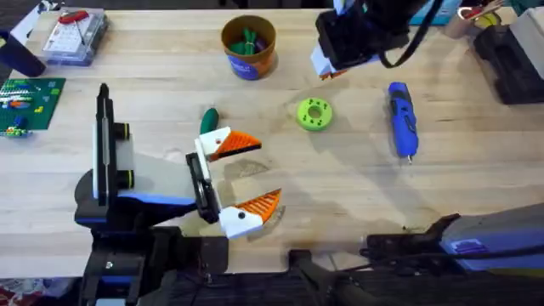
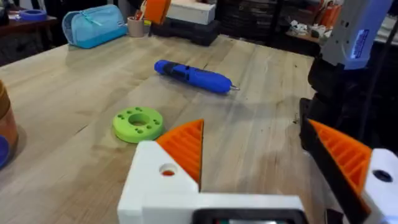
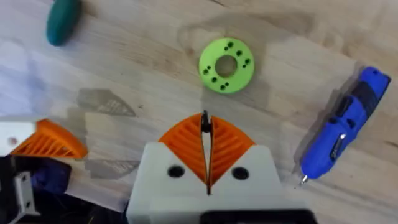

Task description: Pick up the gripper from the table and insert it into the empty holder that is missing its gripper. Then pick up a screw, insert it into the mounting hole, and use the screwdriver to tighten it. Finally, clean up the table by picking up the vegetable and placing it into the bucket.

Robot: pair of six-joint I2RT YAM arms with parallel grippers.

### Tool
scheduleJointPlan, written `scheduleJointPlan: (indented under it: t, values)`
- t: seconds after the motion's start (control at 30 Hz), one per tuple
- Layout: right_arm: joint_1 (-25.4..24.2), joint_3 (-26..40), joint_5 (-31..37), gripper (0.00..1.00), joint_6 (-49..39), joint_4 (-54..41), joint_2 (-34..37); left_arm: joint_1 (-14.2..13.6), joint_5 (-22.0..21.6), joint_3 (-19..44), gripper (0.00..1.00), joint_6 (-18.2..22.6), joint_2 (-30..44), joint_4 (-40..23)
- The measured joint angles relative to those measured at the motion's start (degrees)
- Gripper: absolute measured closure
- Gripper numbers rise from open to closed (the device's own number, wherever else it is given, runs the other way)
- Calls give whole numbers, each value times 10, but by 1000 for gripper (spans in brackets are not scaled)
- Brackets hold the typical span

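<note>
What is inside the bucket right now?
The bucket holds green items, apparently vegetables, poking above the rim. Its wall hides anything lower down.

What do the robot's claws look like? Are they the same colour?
Both look alike. The left claw has white blocky fingers with orange ribbed, wedge-shaped pads, on a black and blue arm. The right claw has the same white fingers, each with a round hole, and orange ribbed pads. A black cable loops off the right arm's dark wrist.

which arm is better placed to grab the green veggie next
Left. Its hand is open, right beside the dark green oval vegetable; the right hand is shut, raised farther off by the green ring.
</note>
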Motion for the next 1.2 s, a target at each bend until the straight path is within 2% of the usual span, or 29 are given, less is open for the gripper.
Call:
scheduleJointPlan:
  t: [0.27, 0.53, 0.9, 1.2]
  values:
    - [49, 100, -6, 998, -27, -60, 0, 0, 0, 0, 14, 0, 0, 0]
    - [115, 144, -30, 998, -56, -58, 2, 0, 0, 0, 14, 0, 0, 0]
    - [195, 151, -45, 998, -115, -30, 36, 0, 0, 0, 14, 0, 0, 0]
    - [212, 151, -46, 998, -132, -36, 58, 0, 0, 0, 14, 0, 0, 0]
